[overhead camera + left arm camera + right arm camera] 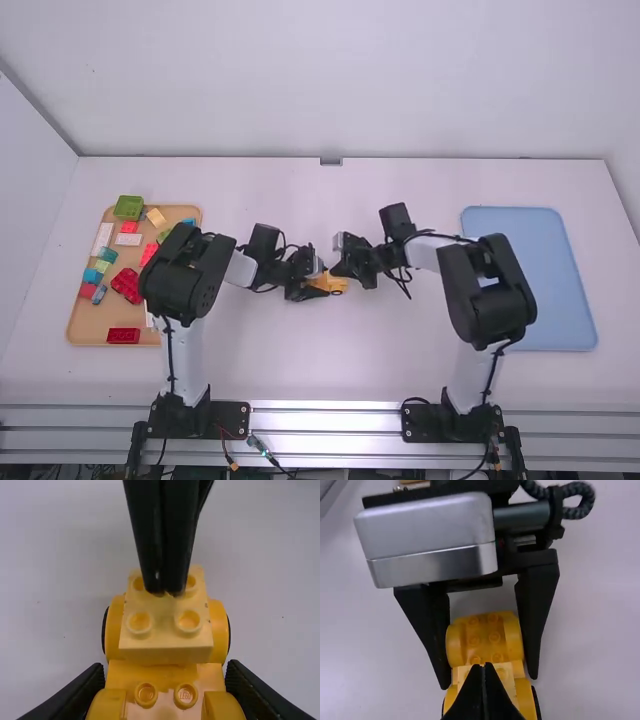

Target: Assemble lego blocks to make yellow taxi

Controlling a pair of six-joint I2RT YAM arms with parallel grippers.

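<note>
The yellow car base [165,674] and pale block [164,637] look glossy plastic, the table [330,360] smooth and matt.

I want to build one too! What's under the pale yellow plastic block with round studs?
An orange-yellow plastic car base shows on both sides of it. The block covers whatever is directly beneath.
</note>
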